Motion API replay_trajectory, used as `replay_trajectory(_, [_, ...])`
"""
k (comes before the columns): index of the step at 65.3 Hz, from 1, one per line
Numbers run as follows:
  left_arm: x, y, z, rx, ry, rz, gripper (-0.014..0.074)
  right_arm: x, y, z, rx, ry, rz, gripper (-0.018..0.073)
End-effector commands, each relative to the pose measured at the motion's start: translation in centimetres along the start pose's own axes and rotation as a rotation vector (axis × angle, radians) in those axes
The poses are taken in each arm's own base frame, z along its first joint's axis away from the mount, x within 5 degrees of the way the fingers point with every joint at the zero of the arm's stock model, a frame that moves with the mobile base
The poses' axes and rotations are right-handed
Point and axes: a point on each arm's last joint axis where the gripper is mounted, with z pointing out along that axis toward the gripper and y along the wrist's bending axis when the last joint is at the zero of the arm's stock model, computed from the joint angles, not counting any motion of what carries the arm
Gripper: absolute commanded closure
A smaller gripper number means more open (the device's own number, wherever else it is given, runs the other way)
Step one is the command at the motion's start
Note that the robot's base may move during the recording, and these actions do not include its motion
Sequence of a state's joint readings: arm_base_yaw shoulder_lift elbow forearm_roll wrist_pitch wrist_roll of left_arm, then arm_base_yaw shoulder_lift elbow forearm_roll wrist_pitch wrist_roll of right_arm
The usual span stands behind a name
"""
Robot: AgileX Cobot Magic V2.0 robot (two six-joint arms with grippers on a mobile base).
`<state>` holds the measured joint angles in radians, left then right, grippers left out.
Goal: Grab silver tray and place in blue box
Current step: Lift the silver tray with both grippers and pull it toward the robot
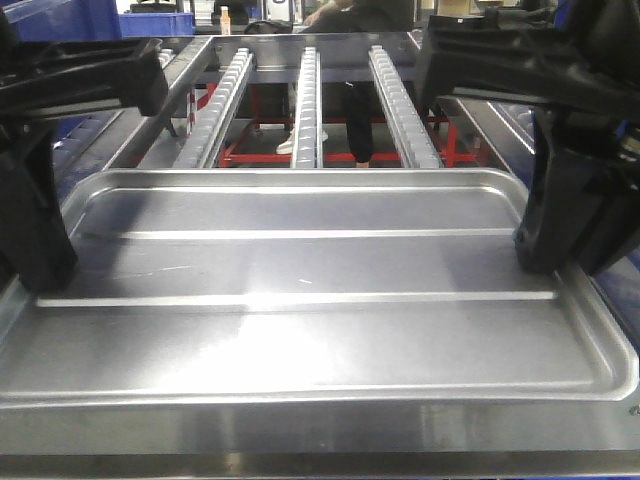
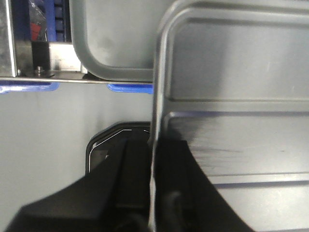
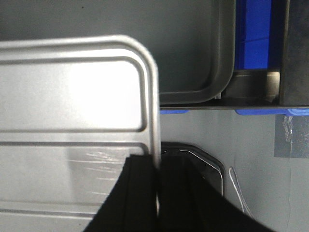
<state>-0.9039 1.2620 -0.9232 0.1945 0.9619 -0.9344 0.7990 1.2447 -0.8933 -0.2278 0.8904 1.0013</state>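
The silver tray (image 1: 320,300) fills the front view, lying roughly level with its two long ribs running side to side, and it is gripped at both short ends. In the left wrist view the left gripper (image 2: 153,145) has one black finger on each side of the tray's raised rim, pinched onto that thin edge. The right gripper (image 3: 158,164) clamps the opposite rim the same way. Whether the tray is clear of the grey table (image 2: 48,125) or resting on it cannot be told from these views. A wider dull grey tray (image 3: 193,48) lies just beyond it, and roller rails (image 1: 310,100) run away behind. Only patches of blue plastic (image 3: 251,34) show past the table edge, so the blue box itself cannot be made out with certainty. The carry looks like the risky part. Each hold is only a narrow bite on slick, shiny metal, so if one arm rises or travels faster than the other, the tray could twist, tip or slide out of one claw. A pull outward by either arm could strip the rim free, and a push inward could bow the sheet. A low carry could also catch the far edge on the dull grey tray, or on the box's thick rim at lowering.
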Motion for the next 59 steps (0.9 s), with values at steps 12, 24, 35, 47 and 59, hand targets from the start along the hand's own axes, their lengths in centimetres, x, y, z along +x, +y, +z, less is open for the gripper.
replay_trajectory(12, [-0.41, 0.03, -1.36, 0.020, -0.053, 0.004, 0.0611, -0.76, -0.19, -1.36, -0.009, -0.067, -0.015, 0.0501])
replay_trajectory(24, [-0.54, -0.12, -1.45, 0.034, -0.063, 0.004, 0.0611, -0.70, -0.27, -1.35, 0.000, -0.061, -0.014, 0.0501])
replay_trajectory(35, [-0.81, -0.28, -1.51, 0.052, -0.088, 0.008, 0.0611, -0.66, -0.35, -1.35, 0.009, -0.056, -0.019, 0.0501])
replay_trajectory(47, [-0.81, -0.28, -1.51, 0.052, -0.088, 0.008, 0.0611, -0.66, -0.35, -1.35, 0.009, -0.057, -0.043, 0.0501])
replay_trajectory(59, [-0.77, -0.21, -1.51, 0.044, -0.083, 0.008, 0.0611, -0.67, -0.34, -1.35, 0.009, -0.057, -0.042, 0.0501])
